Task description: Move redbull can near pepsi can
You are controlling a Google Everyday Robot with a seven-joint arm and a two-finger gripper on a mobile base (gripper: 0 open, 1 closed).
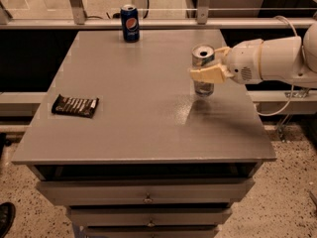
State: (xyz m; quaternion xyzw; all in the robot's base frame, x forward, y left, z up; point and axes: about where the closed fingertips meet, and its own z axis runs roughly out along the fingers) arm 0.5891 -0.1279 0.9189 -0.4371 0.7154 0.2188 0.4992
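The redbull can (pixel 202 57), slim and silver with a silver top, stands upright at the right side of the grey table (pixel 138 128). My gripper (pixel 207 69) reaches in from the right on a white arm and is shut on the can. One cream finger (pixel 208 75) crosses the can's front at mid-height. The can's base is at or just above the tabletop; I cannot tell which. The pepsi can (pixel 130 23), shorter and dark blue, stands upright at the far edge of the table, well to the left of the gripper.
A dark chocolate bar wrapper (pixel 75 105) lies flat near the table's left edge. A metal rail and posts (pixel 77 6) run behind the far edge. Drawers (pixel 147 192) sit below the tabletop. A white cable (pixel 277 108) hangs at the right.
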